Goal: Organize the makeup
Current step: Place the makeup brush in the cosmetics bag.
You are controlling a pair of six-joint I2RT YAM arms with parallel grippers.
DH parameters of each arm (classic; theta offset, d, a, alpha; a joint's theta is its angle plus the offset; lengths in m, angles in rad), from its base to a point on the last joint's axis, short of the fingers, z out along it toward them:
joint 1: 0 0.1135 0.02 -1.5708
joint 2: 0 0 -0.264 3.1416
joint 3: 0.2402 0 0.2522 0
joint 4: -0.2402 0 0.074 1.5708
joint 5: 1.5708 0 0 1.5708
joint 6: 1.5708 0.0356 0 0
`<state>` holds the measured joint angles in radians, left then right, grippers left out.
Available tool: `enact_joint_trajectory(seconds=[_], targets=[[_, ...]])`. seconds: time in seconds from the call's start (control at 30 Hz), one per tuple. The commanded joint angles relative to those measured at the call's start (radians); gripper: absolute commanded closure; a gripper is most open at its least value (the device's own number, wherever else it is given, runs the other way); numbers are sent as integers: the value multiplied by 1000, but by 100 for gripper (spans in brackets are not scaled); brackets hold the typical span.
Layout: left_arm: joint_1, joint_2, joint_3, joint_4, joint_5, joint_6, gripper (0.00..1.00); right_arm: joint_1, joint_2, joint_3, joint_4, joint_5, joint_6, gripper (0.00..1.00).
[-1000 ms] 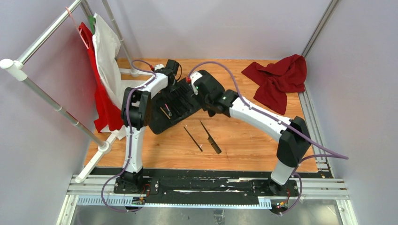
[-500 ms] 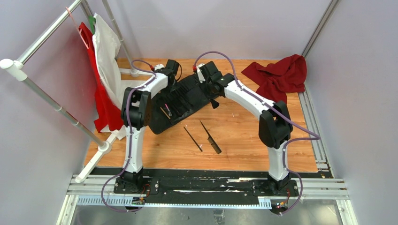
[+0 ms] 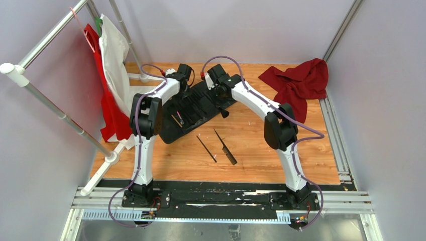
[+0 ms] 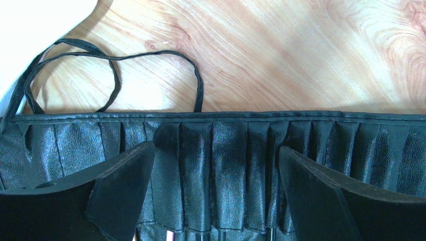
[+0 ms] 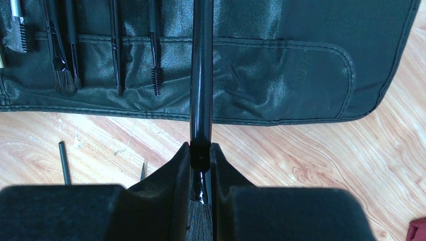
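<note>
The black slotted case (image 3: 193, 108) lies open at the back middle of the table. My right gripper (image 3: 224, 109) is shut on a thick black makeup brush (image 5: 201, 75). Its handle points out over the case (image 5: 281, 65), and its bristles sit between the fingers (image 5: 181, 170). Several slim brushes (image 5: 115, 60) stand in the case's slots, two of them with pink and tan handles (image 3: 178, 119). A thin black brush (image 3: 206, 148) and a black comb (image 3: 225, 147) lie loose on the wood in front. My left gripper (image 4: 216, 155) hangs open over the case's pleated pockets (image 4: 226, 135), holding nothing.
A red cloth (image 3: 299, 83) is bunched at the back right. A pipe clothes rack (image 3: 55, 108) with white and red garments (image 3: 113, 65) stands along the left. The case's tie straps (image 4: 115, 65) loop on the wood behind it. Walls close in both sides.
My right arm has folded its elbow in and swung its wrist toward the back, carrying the brush toward the case's right end. The left arm, loose brush and comb have not moved.
</note>
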<state>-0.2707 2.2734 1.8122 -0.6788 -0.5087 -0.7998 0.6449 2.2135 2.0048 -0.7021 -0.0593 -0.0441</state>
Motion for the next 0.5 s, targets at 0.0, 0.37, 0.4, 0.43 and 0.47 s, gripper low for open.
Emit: enact_joint_trajectory(seconds=[0.0, 0.37, 0.4, 0.43, 0.47], targets=[[-5, 52, -10, -88, 4, 17, 2, -11, 47, 74, -86, -41, -11, 99], [-5, 52, -9, -87, 4, 17, 2, -11, 117, 135, -124, -60, -17, 99], [-5, 52, -10, -87, 4, 17, 2, -11, 125, 141, -125, -60, -17, 99], [-5, 53, -9, -88, 4, 16, 2, -11, 131, 146, -126, -62, -17, 99], [-5, 52, -9, -87, 4, 16, 2, -11, 138, 152, -130, -63, -17, 99]])
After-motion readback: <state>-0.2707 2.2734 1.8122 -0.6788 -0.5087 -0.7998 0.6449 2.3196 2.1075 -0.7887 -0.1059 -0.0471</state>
